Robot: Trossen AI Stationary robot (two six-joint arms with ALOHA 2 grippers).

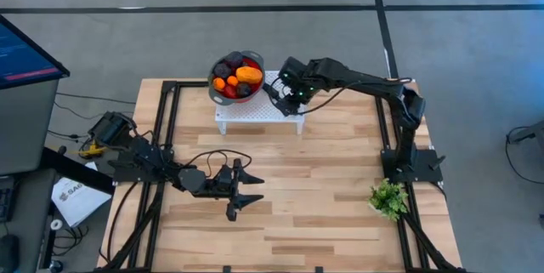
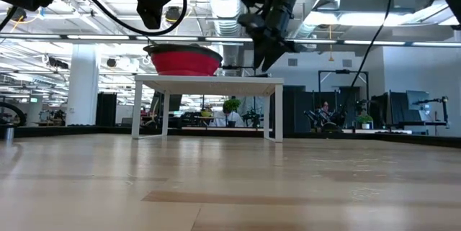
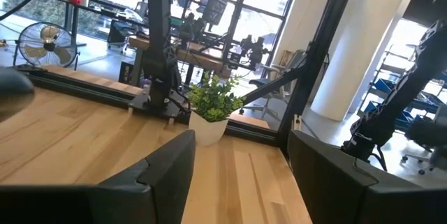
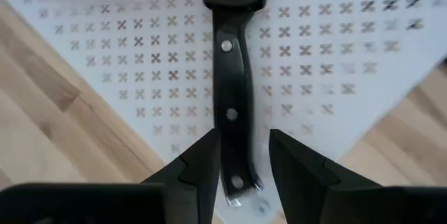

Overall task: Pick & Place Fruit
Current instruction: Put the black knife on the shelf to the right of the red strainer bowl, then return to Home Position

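Observation:
The fruit [image 1: 238, 76] lies piled in a red bowl with a grey rim [image 1: 212, 79]: an oblong orange-yellow piece, dark purple round ones, red ones and small orange balls. The bowl [image 2: 184, 62] stands on a white perforated stand [image 1: 255, 113]. My right gripper [image 1: 283, 94] hangs open over the stand's right part, pointing steeply down. In the right wrist view a black riveted knife handle [image 4: 234, 105] lies on the stand [image 4: 140, 63], seen between the fingers [image 4: 202, 165]; the low view shows the gripper [image 2: 261, 57] above the stand top. My left gripper [image 1: 245, 191] is open, level, over the table's middle.
A small green plant in a white pot [image 1: 388, 198] stands near the table's right edge, and shows ahead of my left gripper [image 3: 213, 105]. Black frame rails [image 1: 166, 128] run along the table's left and right sides. Bare wood [image 1: 323, 171] lies between the stand and the near edge.

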